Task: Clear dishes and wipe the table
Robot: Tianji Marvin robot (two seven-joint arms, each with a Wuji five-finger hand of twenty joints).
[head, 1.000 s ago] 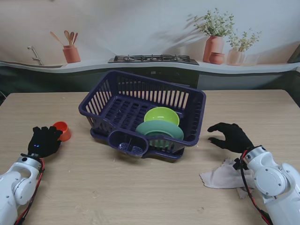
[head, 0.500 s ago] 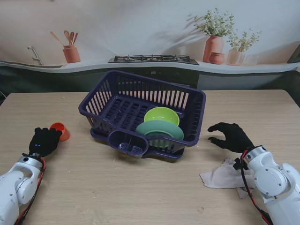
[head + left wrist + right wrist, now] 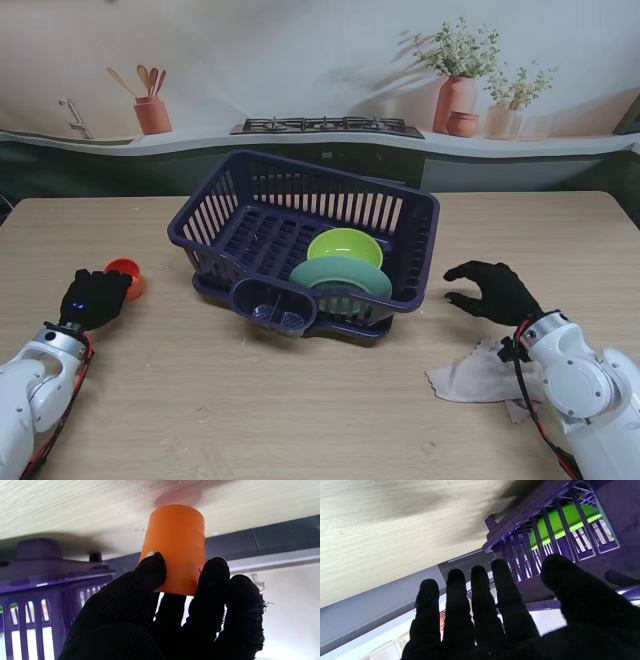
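As fingers pinch — orange cup (unlabelled), upright

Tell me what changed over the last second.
The left robot hand, gripping the orange cup, drew slightly left, taking the cup along. The right robot hand, cloth, dish rack, green bowl and plate stayed put.

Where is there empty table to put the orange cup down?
Bare wood lies nearer to me than the purple rack, between the left hand holding the orange cup and the white cloth. Inside the rack, the left half looks free; its right half is crowded by the green plate and lime bowl.
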